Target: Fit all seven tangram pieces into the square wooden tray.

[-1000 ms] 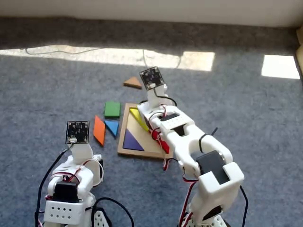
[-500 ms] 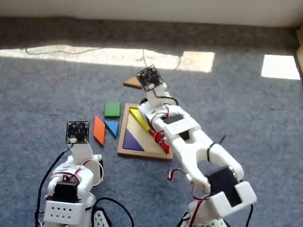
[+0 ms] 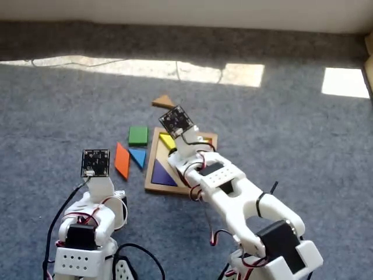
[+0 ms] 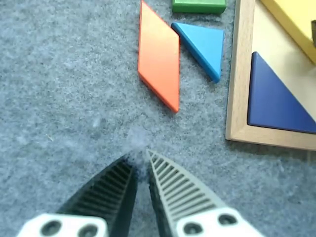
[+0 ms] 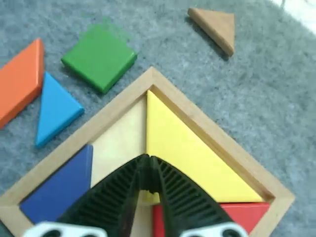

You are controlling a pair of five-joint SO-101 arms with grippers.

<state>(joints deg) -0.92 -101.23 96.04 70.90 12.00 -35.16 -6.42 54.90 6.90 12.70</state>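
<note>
Right gripper [image 5: 148, 162] clenched on nothing, tips low over the large yellow wooden triangle [image 5: 192, 158] seated in the square wooden tray [image 5: 222, 142] beside a dark blue triangle [image 5: 59, 190] and a red piece [image 5: 217, 217]. Left gripper [image 4: 139, 159] likewise closed and empty, low over the carpet near the orange parallelogram [image 4: 159, 54]. Likely risks: knocking the yellow triangle out of its corner, or shoving the light tray sideways. Grey carpet [image 3: 291, 146] underfoot, probably soft enough to make getting under flat pieces awkward. Sunlit patches [image 3: 344, 81] and a pale wall strip [image 3: 175, 11] beyond.

Tray [image 4: 241, 74] right of parallelogram [image 4: 159, 54], square [image 3: 138, 135]; right tool [image 5: 148, 162] over tray.
</note>
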